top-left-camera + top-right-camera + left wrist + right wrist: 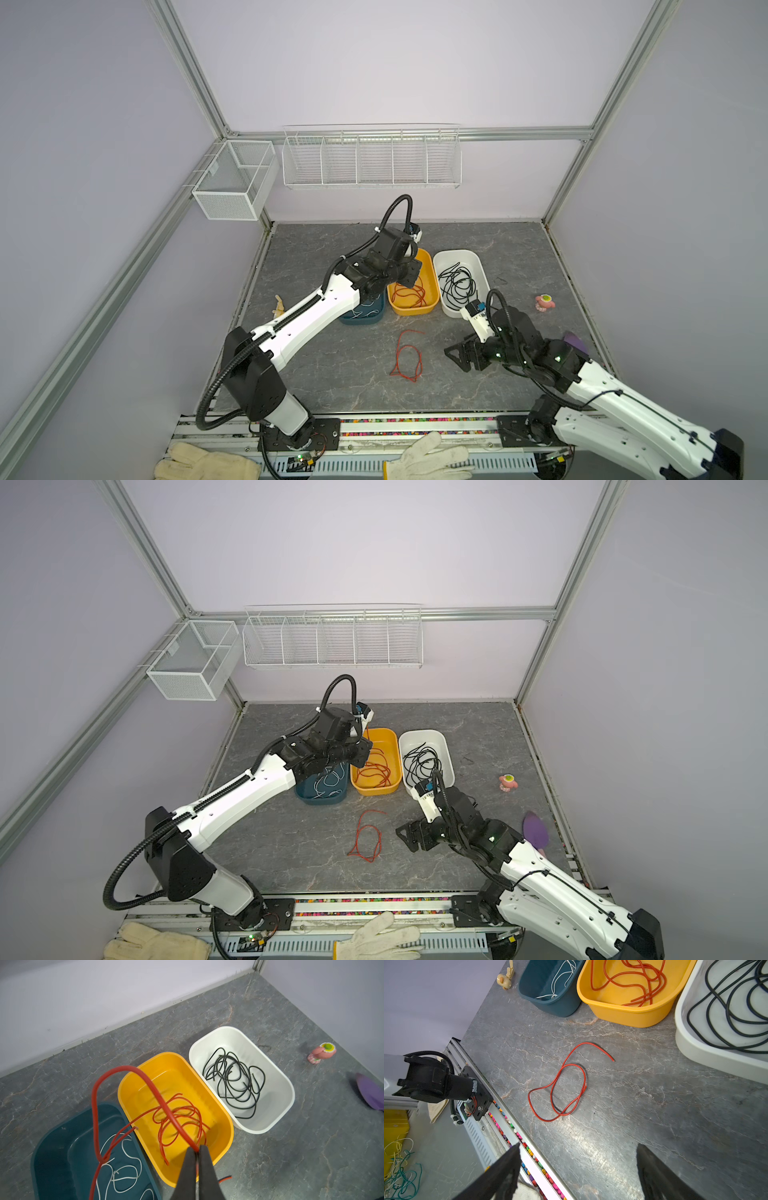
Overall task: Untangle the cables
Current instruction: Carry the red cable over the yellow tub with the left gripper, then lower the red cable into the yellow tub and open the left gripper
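Over the yellow tub (176,1076), the left gripper (197,1150) pinches a red-orange cable (122,1068) tight, loop arching ahead; the right gripper (578,1147) is spread wide, a loose red-orange cable (562,1084) on the table (654,1105) just ahead.

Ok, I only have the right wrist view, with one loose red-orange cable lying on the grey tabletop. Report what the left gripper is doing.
Observer: The left gripper is shut on a thin red-orange cable, above the yellow oval plastic tub.
Operator: Say where its slack goes.
Observer: In the left wrist view it arches up from the jaws, then drops out of frame in front of the dark teal plastic tub.
Operator: Now report what lies farther right.
Observer: In both top views a small pink toy stands right of the white rectangular plastic tub, apart from it.
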